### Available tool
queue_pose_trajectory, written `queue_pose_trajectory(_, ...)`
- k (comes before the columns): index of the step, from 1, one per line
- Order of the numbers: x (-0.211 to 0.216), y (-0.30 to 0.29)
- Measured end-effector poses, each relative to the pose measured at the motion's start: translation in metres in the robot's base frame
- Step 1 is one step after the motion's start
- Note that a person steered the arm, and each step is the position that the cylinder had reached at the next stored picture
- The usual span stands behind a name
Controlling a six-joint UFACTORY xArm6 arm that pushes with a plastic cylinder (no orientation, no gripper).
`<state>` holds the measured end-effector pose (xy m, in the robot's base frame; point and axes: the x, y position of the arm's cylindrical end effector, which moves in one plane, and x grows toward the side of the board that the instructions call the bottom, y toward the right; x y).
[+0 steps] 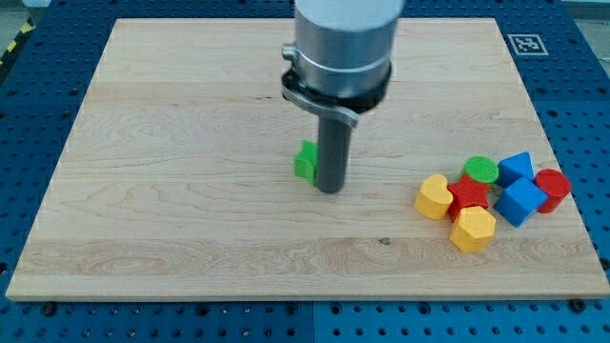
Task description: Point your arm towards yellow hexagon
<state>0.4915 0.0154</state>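
The yellow hexagon (473, 229) lies on the wooden board (191, 143) at the lower right, at the bottom of a cluster of blocks. My tip (330, 189) rests on the board near the centre, well to the left of the hexagon. A small green block (306, 161) sits right against the rod's left side, partly hidden by it.
The cluster at the right holds a yellow heart-shaped block (433, 197), a red star (467, 195), a green cylinder (480, 171), two blue blocks (515, 169) (520, 201) and a red cylinder (552, 187). A marker tag (525, 43) is at the top right.
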Motion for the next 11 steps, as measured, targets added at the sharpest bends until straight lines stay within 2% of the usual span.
queue_pose_trajectory(2,-0.064,-0.045)
queue_pose_trajectory(3,-0.063,-0.046)
queue_pose_trajectory(4,0.002,-0.029)
queue_pose_trajectory(5,0.052,0.013)
queue_pose_trajectory(7,0.109,0.109)
queue_pose_trajectory(8,0.117,0.165)
queue_pose_trajectory(9,0.117,0.185)
queue_pose_trajectory(11,0.085,0.153)
